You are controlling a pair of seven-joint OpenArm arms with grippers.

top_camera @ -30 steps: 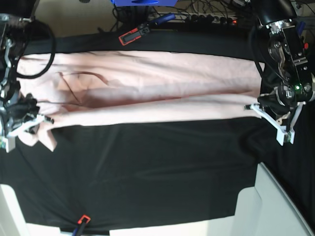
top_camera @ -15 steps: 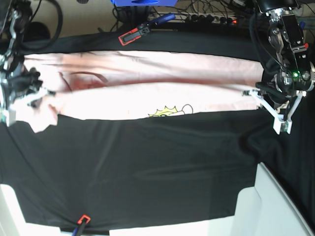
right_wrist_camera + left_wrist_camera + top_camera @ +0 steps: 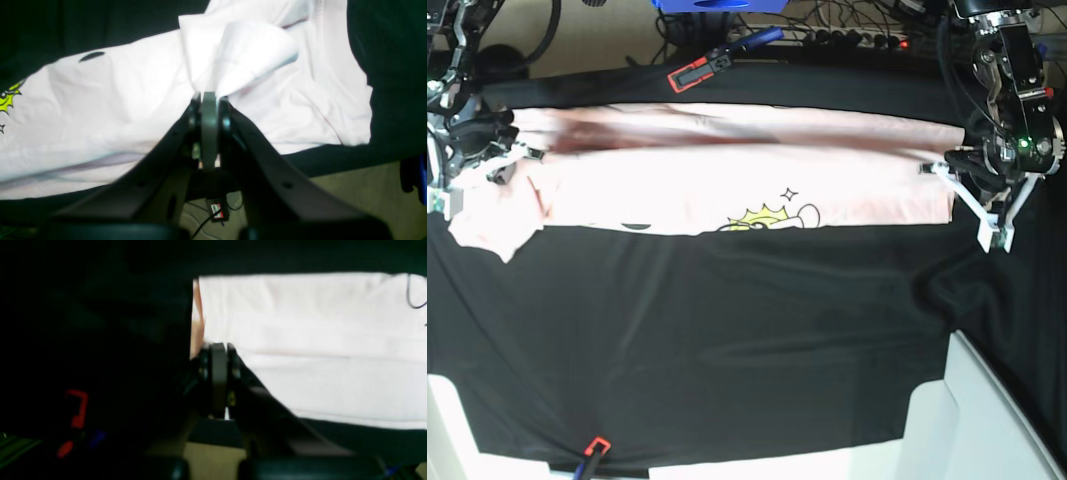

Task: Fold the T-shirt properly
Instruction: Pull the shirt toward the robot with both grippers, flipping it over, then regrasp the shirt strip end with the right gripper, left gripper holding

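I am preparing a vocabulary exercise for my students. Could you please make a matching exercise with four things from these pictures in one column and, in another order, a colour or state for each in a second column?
Column one:
1. T-shirt
2. table cover
3. right gripper
4. clamp at the far table edge

Column two:
A. black, spread flat
B. shut on a bunched piece of cloth
C. pale pink, stretched out long
D. red and black

Pairs: 1-C, 2-A, 3-B, 4-D
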